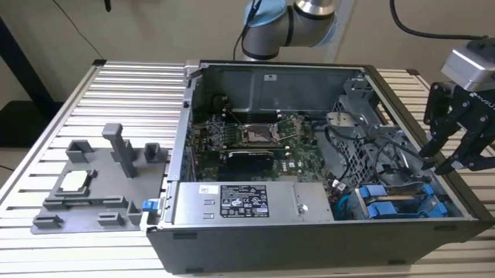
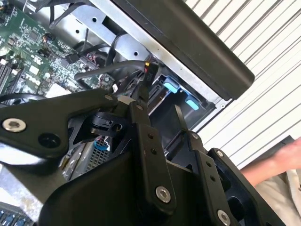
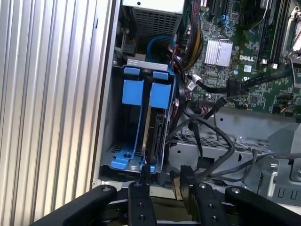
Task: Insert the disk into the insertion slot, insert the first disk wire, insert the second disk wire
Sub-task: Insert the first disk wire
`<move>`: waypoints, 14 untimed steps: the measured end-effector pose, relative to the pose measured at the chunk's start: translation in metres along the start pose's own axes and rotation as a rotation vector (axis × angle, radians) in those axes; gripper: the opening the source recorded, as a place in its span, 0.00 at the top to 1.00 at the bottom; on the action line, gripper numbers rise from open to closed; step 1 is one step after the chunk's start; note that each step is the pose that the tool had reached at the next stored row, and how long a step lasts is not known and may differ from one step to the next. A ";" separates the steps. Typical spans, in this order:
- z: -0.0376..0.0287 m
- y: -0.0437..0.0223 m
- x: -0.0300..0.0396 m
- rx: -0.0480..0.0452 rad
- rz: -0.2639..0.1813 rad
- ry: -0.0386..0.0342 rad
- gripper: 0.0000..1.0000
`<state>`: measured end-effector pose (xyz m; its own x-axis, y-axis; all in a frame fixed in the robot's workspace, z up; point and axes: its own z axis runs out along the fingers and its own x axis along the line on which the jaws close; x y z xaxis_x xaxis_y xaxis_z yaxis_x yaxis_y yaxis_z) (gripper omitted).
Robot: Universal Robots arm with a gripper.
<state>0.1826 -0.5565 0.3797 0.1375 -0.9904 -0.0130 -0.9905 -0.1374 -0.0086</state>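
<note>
- Hand point(image 1: 442, 165): fingers spread, holding nothing, poised above the case point(image 1: 309, 237) edge at the exterior view's right, near the drive bay.
- Disk point(image 3: 159, 101): seated on edge in the bay, just beside a second blue carrier point(image 3: 132, 92).
- Cables point(image 3: 209, 141): loose black bundle beside the bay.

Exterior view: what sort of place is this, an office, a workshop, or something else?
Likely a robotics lab or test bench for computer assembly. An open desktop computer case lies on a slatted metal table, a robot arm stands behind it, and a grey fixture tray sits beside the case.
</note>
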 end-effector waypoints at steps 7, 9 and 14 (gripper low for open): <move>0.0058 -0.0058 -0.0021 -0.0001 -0.027 -0.0003 0.61; 0.0075 -0.0070 -0.0043 -0.0001 -0.032 -0.0004 0.61; 0.0103 -0.0097 -0.0107 -0.0003 -0.042 -0.0004 0.61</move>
<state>0.1908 -0.5444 0.3696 0.1793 -0.9837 -0.0130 -0.9838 -0.1792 -0.0089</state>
